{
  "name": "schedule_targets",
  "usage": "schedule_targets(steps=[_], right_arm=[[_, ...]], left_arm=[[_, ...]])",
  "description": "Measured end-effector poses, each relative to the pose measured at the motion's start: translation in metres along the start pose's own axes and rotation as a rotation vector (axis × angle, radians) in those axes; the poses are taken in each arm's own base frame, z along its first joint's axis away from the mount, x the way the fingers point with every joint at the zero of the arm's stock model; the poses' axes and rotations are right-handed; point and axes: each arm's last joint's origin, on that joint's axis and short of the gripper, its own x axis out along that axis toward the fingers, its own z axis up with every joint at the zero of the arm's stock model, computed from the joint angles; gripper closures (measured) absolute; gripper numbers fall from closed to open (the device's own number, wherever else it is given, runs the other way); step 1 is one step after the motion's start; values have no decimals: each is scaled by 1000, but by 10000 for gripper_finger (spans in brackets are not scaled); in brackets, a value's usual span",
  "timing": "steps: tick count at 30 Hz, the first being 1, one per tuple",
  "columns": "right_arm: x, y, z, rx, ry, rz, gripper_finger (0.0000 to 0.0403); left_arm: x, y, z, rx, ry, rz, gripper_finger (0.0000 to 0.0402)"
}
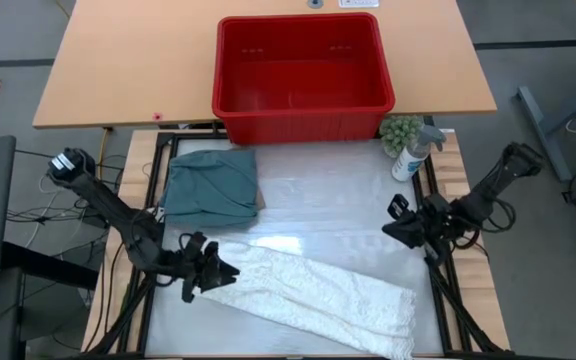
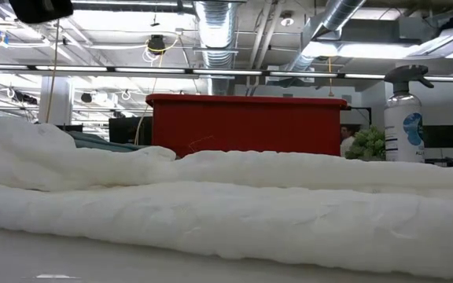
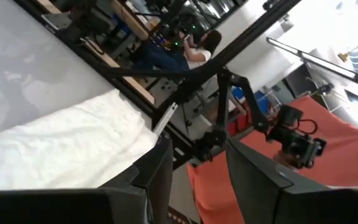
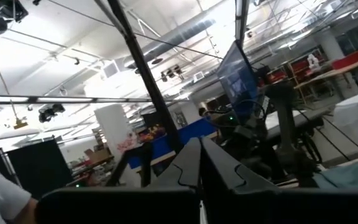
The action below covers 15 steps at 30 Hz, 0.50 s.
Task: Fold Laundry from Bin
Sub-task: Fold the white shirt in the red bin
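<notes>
A white garment (image 1: 318,295) lies stretched out slantwise across the near part of the table, and it fills the lower half of the low view (image 2: 226,212). A dark teal garment (image 1: 210,185) lies folded at the far left of the table. The red bin (image 1: 303,125) stands behind the table with nothing showing inside. My left gripper (image 1: 228,271) is at the white garment's left end, open, with nothing between its fingers (image 3: 194,149). My right gripper (image 1: 390,222) hangs above the table's right side, shut, pointing up into the room (image 4: 201,146). My left gripper stands level at the white garment's left end (image 3: 135,127). Its fingers are well above the cloth and do not touch it. The garment lies flat on the table.
A spray bottle (image 1: 413,155) and a small green plant (image 1: 400,130) stand at the table's far right corner. The black frame rails (image 1: 438,290) run along the table's left and right sides. Bare table shows between the teal garment and the bottle.
</notes>
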Motion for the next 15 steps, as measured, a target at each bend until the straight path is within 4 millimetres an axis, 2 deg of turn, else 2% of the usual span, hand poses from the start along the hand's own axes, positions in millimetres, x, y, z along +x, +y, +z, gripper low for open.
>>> schedule_targets(steps=[6, 15], right_arm=[[0, 0, -1, -8, 10, -3, 366], [0, 0, -2, -39, 20, -5, 371]], left_arm=[[9, -11, 4, -15, -53, 24, 262], [10, -9, 10, -247, -218, 128, 262]])
